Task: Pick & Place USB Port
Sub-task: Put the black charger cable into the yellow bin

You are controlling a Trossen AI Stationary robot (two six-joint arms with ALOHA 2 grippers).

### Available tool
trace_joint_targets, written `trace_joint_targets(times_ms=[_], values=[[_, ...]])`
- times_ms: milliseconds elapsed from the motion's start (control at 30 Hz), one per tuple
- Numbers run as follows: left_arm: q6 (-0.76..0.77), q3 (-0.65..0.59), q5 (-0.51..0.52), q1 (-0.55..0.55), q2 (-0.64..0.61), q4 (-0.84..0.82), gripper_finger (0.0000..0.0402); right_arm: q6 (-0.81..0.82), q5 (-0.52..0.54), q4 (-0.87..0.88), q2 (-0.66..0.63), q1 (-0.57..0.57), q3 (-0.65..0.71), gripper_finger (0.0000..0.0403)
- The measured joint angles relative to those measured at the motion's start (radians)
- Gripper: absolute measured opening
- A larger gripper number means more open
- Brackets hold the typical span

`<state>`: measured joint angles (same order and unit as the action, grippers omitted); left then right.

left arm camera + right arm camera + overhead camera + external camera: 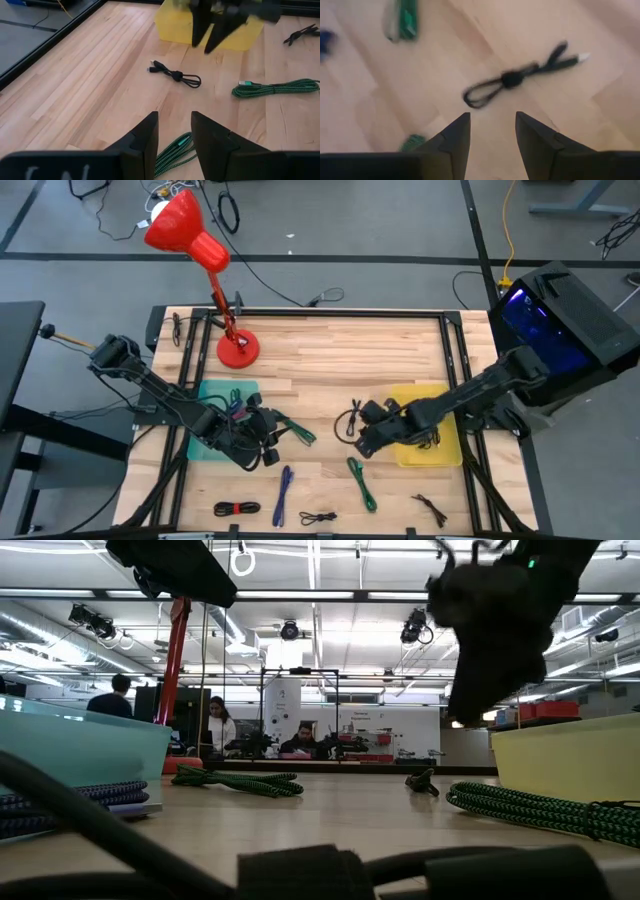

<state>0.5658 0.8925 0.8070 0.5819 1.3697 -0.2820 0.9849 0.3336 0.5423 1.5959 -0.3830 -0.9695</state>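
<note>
A small black USB cable (350, 420), tied in a bundle, lies flat on the wooden table between the two arms; it also shows in the right wrist view (512, 80) and the left wrist view (175, 77). My right gripper (366, 438) hangs open just above and beside it, pointing steeply down, with nothing between its fingers (492, 132). My left gripper (262, 450) waits open by the teal tray (205, 442), its fingers (172, 135) bare. A green braided cable (172, 150) lies on the table under the left gripper. The yellow tray (440, 452) sits behind my right gripper.
A red desk lamp (238, 350) stands at the far left. Cables lie in the teal tray. Another green cable (362, 483), a blue one (284, 492) and small black bundles (237, 508) (318, 517) (432, 508) lie near the front edge. Bare wood lies at the far middle.
</note>
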Motion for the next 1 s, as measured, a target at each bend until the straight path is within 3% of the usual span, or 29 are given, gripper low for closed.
trace_joint_targets(times_ms=[567, 1000], values=[[0.006, 0.000, 0.000, 0.000, 0.000, 0.000, 0.0122, 0.034, -0.005, -0.137, 0.117, 0.086, 0.000, 0.0157], [0.007, 0.000, 0.000, 0.000, 0.000, 0.000, 0.0122, 0.118, -0.002, -0.159, 0.144, 0.086, 0.000, 0.0157]])
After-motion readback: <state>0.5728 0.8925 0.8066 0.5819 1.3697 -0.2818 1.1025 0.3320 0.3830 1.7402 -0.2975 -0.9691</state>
